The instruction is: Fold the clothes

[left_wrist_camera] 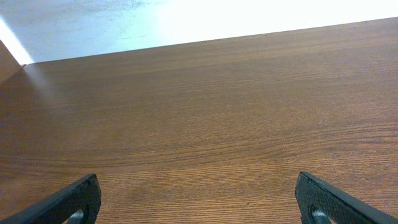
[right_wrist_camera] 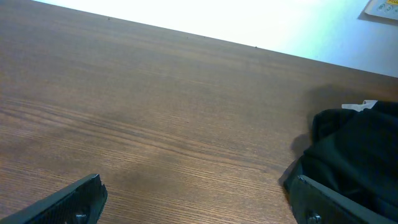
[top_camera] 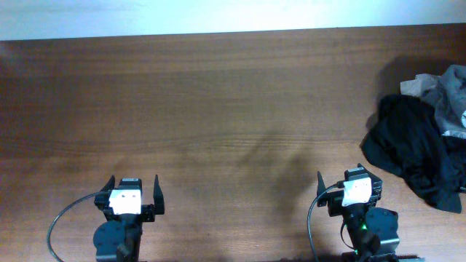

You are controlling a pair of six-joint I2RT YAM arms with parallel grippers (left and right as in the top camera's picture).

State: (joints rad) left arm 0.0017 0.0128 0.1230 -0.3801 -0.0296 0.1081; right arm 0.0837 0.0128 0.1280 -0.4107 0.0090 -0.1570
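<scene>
Nothing is folded yet, as far as I can judge. The wooden table (top_camera: pixel 218 109) fills the frame, and a crumpled heap sits at its right edge. A black garment (top_camera: pixel 411 145) lies in front, with the grey shorts (top_camera: pixel 449 91) bunched behind it at the upper right, untouched. Low in the frame, the left gripper (top_camera: pixel 133 185) and right gripper (top_camera: pixel 349 182) stand spread wide, both empty. A small white tag (top_camera: pixel 461 116) is too small to read — all the folding remains.
</scene>
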